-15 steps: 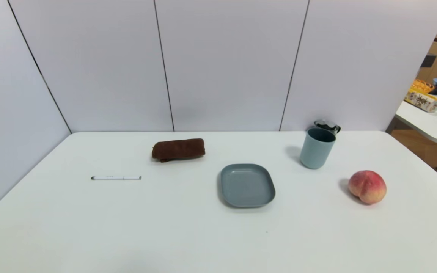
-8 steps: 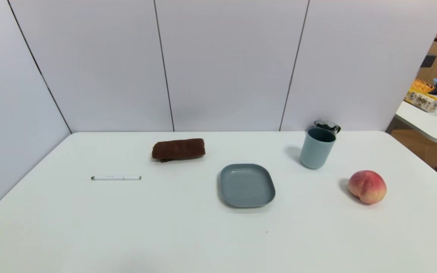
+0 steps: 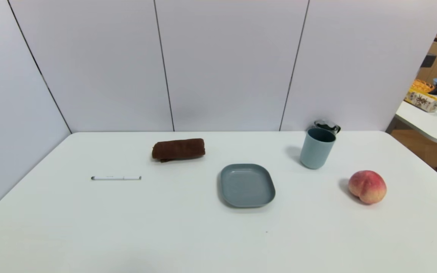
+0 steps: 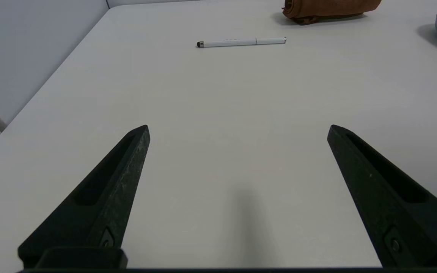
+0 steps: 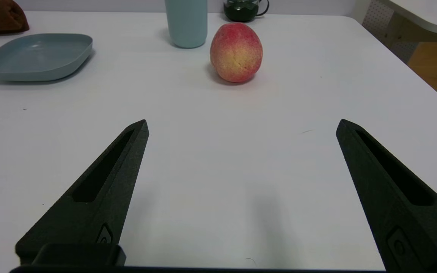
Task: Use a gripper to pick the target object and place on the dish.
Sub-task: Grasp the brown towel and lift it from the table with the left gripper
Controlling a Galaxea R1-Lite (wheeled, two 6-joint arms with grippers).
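Note:
The target object, a dark brown rolled towel (image 3: 178, 149), lies at the back of the white table, left of centre. It also shows far ahead in the left wrist view as a brown roll (image 4: 330, 9). The grey-blue dish (image 3: 247, 185) sits flat near the table's middle, bare inside. Neither arm shows in the head view. My left gripper (image 4: 238, 129) stands open low over bare table near the front, far short of the towel. My right gripper (image 5: 241, 123) is open too, over bare table, with the dish (image 5: 38, 56) ahead of it.
A thin white pen (image 3: 116, 178) lies left of the towel. A grey-blue cup (image 3: 316, 148) stands at the back right with a dark glass pot (image 3: 327, 125) behind it. A peach (image 3: 367, 186) rests at the right. Grey panels wall the back and left.

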